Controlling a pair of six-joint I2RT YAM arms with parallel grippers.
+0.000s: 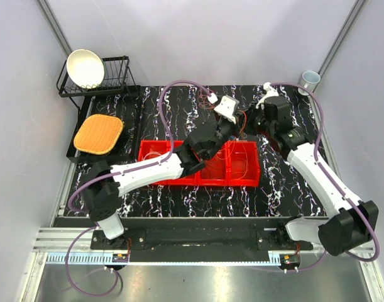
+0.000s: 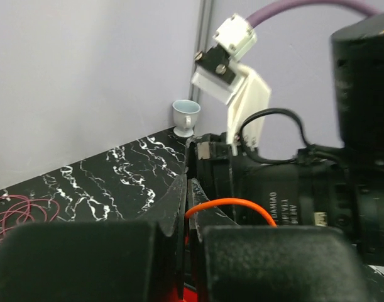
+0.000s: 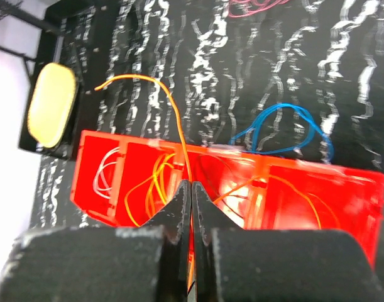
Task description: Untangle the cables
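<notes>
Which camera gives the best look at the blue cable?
The right wrist view: the blue cable lies as an open loop on the table just beyond the red bin. I cannot make it out in the top view, and the left wrist view misses it.

Cables (image 3: 155,179) lie in the bin (image 3: 349,189) and on the table (image 3: 198,75) behind it.

Orange cable (image 3: 173,106) arcs upward; blue cable (image 3: 267,113) lies looped, apparently separate.
</notes>
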